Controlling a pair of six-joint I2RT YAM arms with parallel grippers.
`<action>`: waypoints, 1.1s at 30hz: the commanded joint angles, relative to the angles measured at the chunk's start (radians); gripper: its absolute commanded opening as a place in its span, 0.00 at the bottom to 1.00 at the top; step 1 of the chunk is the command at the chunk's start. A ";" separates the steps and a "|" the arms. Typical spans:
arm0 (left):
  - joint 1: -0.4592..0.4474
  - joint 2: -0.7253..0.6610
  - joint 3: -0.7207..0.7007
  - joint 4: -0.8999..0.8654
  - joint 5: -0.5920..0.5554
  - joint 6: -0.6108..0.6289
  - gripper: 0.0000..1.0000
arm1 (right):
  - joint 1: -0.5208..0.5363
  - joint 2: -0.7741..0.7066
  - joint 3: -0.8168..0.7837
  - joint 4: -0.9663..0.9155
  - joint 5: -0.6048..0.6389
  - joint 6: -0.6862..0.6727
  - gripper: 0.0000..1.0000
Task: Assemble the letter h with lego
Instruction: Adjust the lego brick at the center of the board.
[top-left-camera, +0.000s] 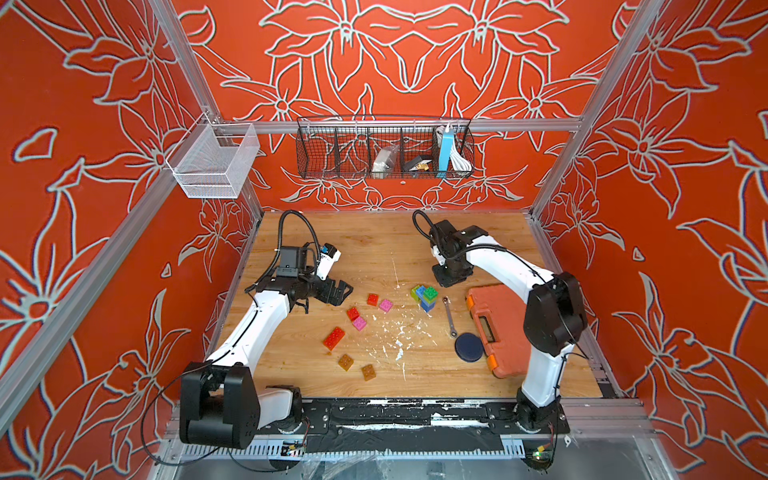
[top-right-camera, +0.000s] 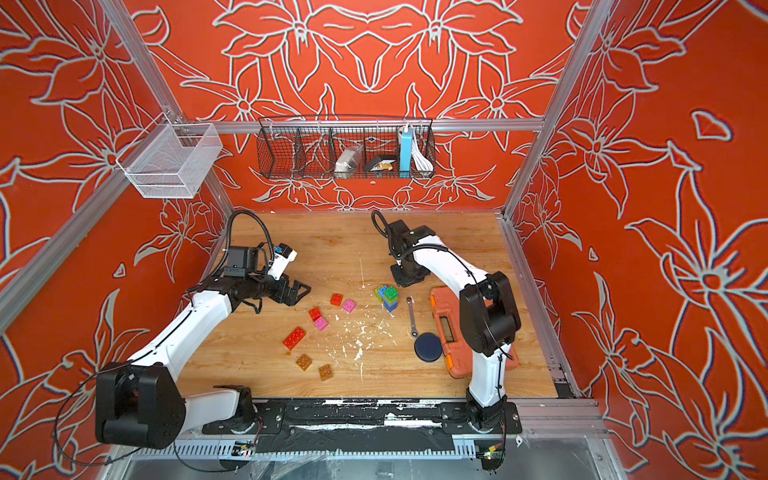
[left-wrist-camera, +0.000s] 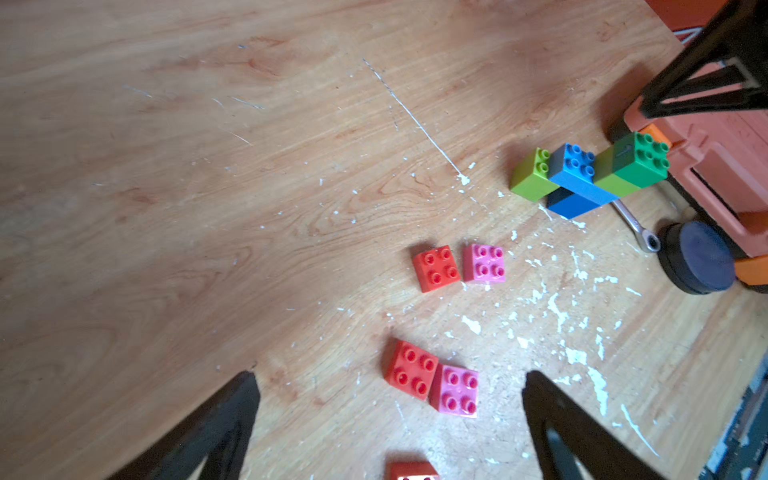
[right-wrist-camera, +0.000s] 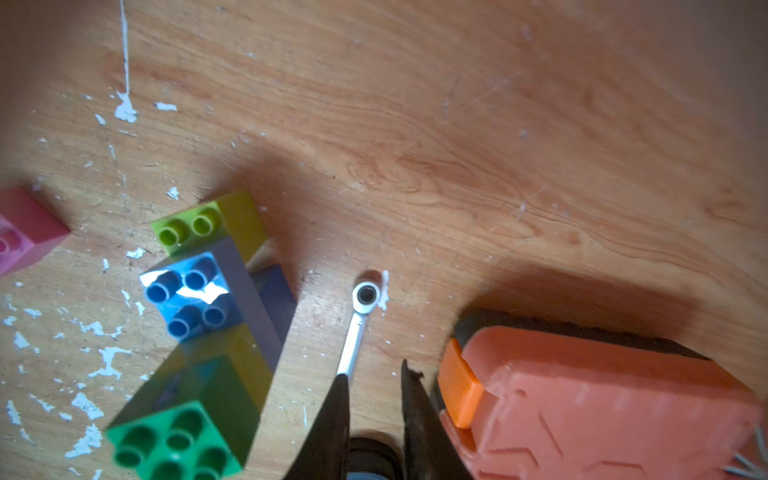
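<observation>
Both top views: the scratched wooden table (top-left-camera: 374, 249) carries all the lego. A joined cluster of lime, blue and green bricks (top-left-camera: 424, 297) stands mid-table, beside a silver ratchet wrench (top-left-camera: 449, 316). Loose red and pink square bricks (top-left-camera: 372, 299), a longer red brick (top-left-camera: 334, 338) and two amber-brown bricks (top-left-camera: 345, 362) lie nearer the left arm.

The left gripper (top-left-camera: 343, 293) hovers with jaws spread wide, holding nothing. The right gripper (right-wrist-camera: 372, 370) has its jaws nearly pressed together near the wrench, pinching nothing.

A closed orange plastic tool case (top-left-camera: 498, 324) lies at the table's right. The black wire wall basket (top-left-camera: 320, 153) holds:
- a clear bag (top-left-camera: 382, 160) in the middle compartment
- a black box (top-left-camera: 417, 162) in the next compartment
- a blue-white box (top-left-camera: 445, 149) and a white cable (top-left-camera: 459, 160) in the rightmost compartment

A white mesh basket (top-left-camera: 216, 166) hangs on the left rail.
</observation>
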 joint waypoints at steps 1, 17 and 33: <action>-0.026 0.016 0.038 -0.063 0.025 -0.088 1.00 | 0.049 0.039 0.029 0.010 -0.061 0.052 0.24; -0.340 0.160 0.197 -0.215 0.052 -0.262 0.99 | 0.081 -0.220 -0.244 0.180 -0.178 0.215 0.31; -0.211 0.317 0.257 -0.213 -0.130 -0.279 1.00 | 0.178 -0.241 -0.273 0.386 -0.184 -0.475 0.80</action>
